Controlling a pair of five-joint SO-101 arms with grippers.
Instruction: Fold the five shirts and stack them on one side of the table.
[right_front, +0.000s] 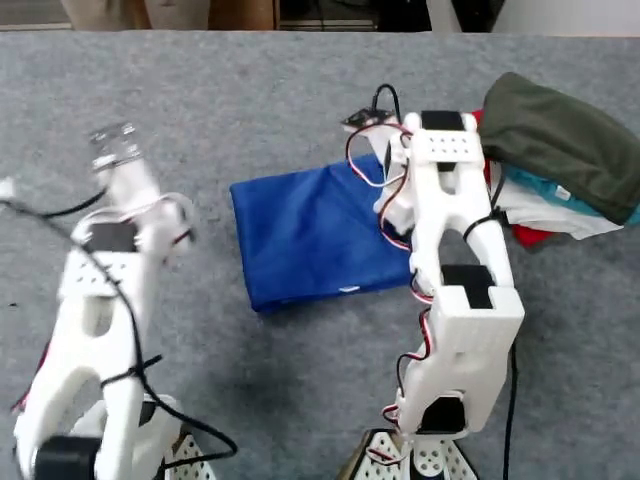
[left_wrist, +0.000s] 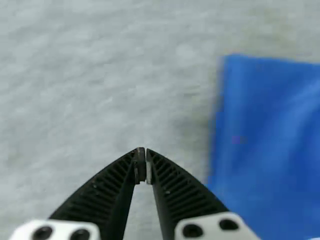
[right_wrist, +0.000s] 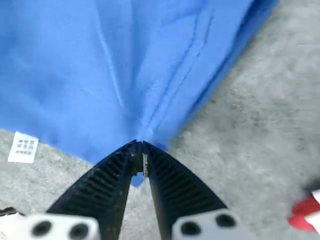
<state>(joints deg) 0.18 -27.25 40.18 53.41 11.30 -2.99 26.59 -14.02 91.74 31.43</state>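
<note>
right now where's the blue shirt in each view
High view: blue shirt mid-table, between the arms.
Left wrist view: blue shirt beside the shut left gripper, apart from it.
Right wrist view: blue shirt edge pinched in the right gripper.
Shared landmark: grey table.

Item 1: blue fabric shirt (right_front: 310, 240) (left_wrist: 270, 150) (right_wrist: 125, 65), folded into a rough rectangle and lying flat on the grey felt table (right_front: 200, 100) near its middle. A small white label (right_wrist: 22, 147) shows at one edge. The cloth puckers into creases toward one rim, where the right gripper (right_wrist: 140, 155) pinches it with its jaws closed.

Items 2–5: a stack of folded shirts at the table's far right side, well apart from Item 1.
- Olive-green shirt (right_front: 560, 140): folded, lying on top.
- Teal shirt (right_front: 535, 187): a strip showing beneath the green.
- White shirt (right_front: 545, 215): under the teal.
- Red shirt (right_front: 530, 236) (right_wrist: 305, 217): lowest, with only an edge showing.
</note>
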